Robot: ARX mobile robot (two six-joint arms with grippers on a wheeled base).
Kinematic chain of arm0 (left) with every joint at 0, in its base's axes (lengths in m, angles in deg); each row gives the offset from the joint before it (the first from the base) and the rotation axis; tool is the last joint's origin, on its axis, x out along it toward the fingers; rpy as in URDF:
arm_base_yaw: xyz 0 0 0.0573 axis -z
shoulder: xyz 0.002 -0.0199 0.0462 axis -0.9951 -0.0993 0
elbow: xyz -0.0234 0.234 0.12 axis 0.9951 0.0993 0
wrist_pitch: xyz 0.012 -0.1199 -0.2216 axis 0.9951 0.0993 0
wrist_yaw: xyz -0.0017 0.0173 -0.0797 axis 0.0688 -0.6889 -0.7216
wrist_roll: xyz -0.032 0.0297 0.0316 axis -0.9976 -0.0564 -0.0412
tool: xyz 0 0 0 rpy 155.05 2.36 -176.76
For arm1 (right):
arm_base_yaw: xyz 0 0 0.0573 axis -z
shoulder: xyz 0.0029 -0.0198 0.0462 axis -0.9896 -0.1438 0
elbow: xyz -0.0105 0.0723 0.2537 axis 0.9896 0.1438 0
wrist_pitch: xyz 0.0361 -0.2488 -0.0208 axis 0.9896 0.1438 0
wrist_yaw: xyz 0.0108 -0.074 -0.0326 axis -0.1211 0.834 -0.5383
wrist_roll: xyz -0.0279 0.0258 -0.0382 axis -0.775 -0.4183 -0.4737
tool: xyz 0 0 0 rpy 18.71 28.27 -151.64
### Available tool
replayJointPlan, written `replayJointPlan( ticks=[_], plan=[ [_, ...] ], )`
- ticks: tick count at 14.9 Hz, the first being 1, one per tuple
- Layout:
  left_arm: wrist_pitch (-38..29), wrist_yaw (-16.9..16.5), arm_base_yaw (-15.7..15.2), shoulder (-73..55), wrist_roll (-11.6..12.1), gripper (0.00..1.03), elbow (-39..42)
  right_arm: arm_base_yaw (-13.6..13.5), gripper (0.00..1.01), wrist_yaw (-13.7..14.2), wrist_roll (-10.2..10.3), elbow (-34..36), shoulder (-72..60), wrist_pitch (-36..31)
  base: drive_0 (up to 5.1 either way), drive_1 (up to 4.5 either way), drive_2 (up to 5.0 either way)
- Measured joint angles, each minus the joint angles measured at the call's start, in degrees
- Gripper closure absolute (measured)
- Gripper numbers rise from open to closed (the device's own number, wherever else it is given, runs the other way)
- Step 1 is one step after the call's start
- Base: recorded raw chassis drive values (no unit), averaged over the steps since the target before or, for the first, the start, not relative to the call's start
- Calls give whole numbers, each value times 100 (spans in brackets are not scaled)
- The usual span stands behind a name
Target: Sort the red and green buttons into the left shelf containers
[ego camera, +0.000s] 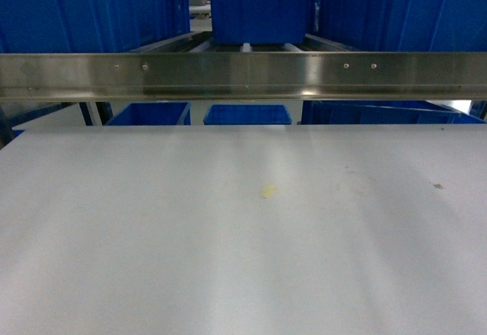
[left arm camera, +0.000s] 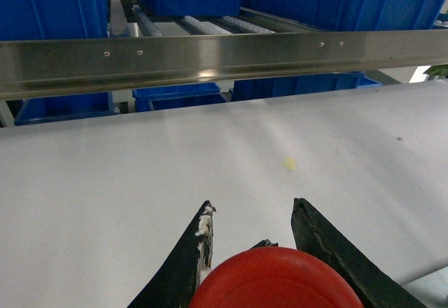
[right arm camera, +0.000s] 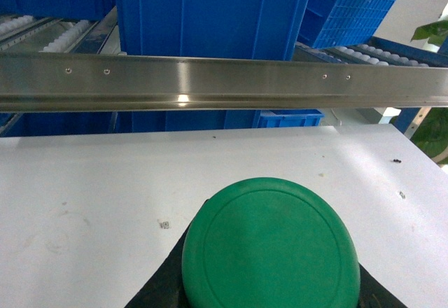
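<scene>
You have a flat white table [ego camera: 152,236] before you, with a small pale yellow fleck [ego camera: 268,191] lying near its middle and a tiny dark speck [ego camera: 437,186] at right.

A white bench [ego camera: 243,259] is lying under a steel rail [ego camera: 243,76]; light is glinting off the rail.

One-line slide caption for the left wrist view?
Left gripper holding red mushroom-cap button above white table, facing steel rail.
</scene>
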Motion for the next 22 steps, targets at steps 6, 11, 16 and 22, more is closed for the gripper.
replayJointPlan(
  ticks=[6,11,16,22],
  plan=[
    [2,2,0,-7,0,73,0,-2,76,-4,-2,0,33,-11,-503,242,242],
    [-2,4,0,-7,0,73,0,-4,76,-7,0,0,33,-2,-501,245,245],
    [0,4,0,-7,0,73,0,-2,76,-7,0,0,35,-35,-496,249,249],
    [0,4,0,-7,0,73,0,-2,76,-7,0,0,33,-20,-503,242,242]
  ],
)
